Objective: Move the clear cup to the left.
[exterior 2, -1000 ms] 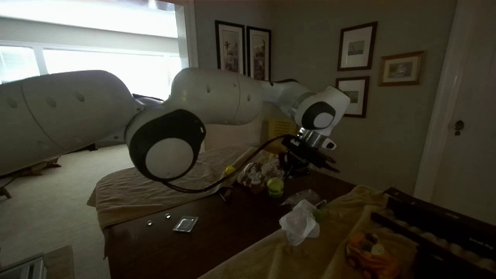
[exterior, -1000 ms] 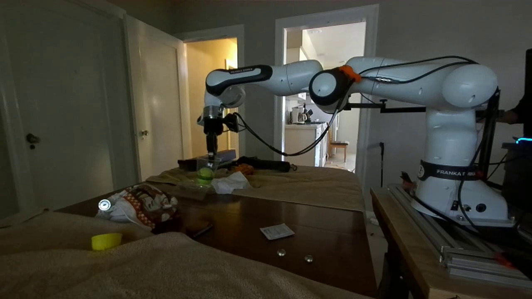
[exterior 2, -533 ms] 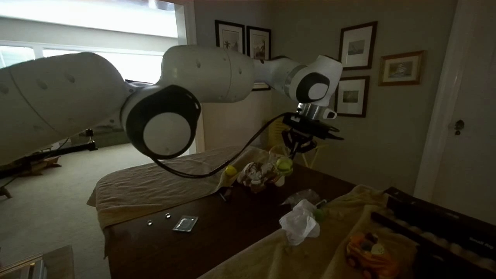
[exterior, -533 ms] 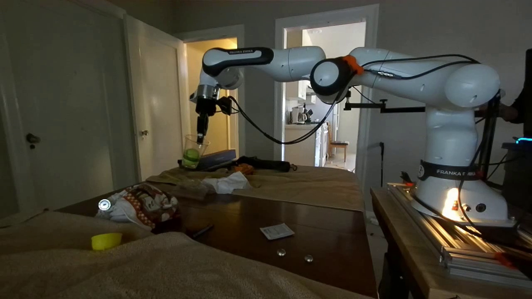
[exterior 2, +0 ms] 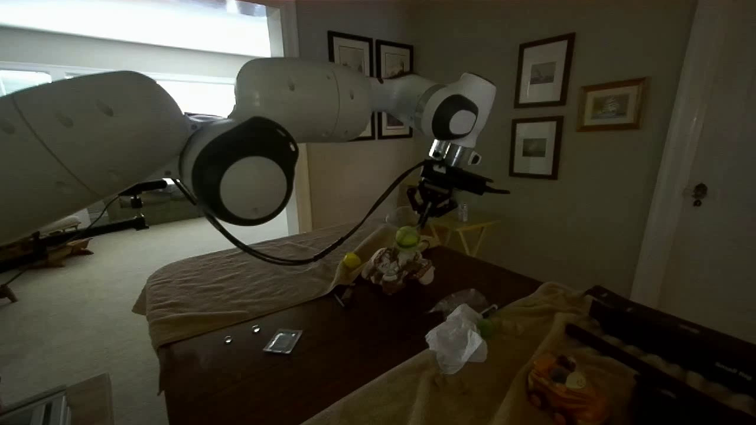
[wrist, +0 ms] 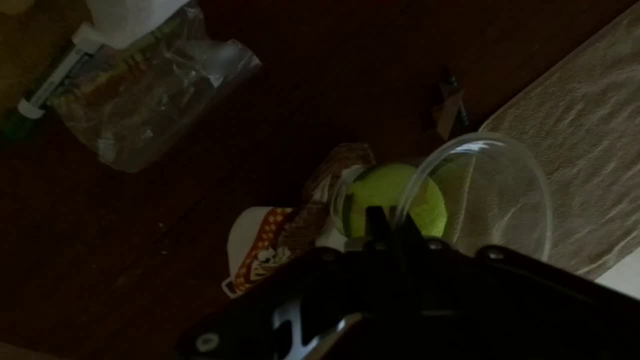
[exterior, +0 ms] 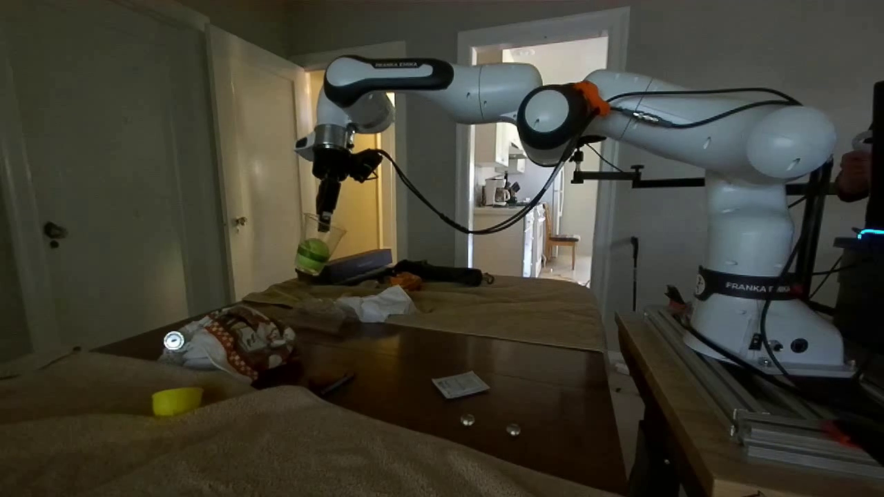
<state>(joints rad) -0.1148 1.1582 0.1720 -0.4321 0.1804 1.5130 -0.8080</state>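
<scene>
The clear cup (exterior: pixel 333 241) hangs above the table, tilted, with a yellow-green ball-like thing (exterior: pixel 313 255) at its bottom. The cup also shows in an exterior view (exterior 2: pixel 400 217), above the patterned bag. My gripper (exterior: pixel 324 225) is at the cup's upper edge, with its fingers close together on the cup wall; it also shows in an exterior view (exterior 2: pixel 422 223). In the wrist view the cup's round rim (wrist: pixel 547 205) opens to the right, and the gripper fingertips (wrist: pixel 393 217) pinch its near wall. The dark fingers hide part of the cup.
A patterned bag (exterior: pixel 242 338) lies below the cup. A bright yellow ring-like object (exterior: pixel 177 402) rests on the towel. White tissue (exterior 2: pixel 458 339), a clear plastic bag (wrist: pixel 150 105), a marker (wrist: pixel 60 75), a flat packet (exterior: pixel 460 384) and an orange toy (exterior 2: pixel 567 383) lie around.
My gripper has risen and moved left in both exterior views, carrying the cup up from low over the table. The cup has become more tilted. The objects on the table look unmoved.
</scene>
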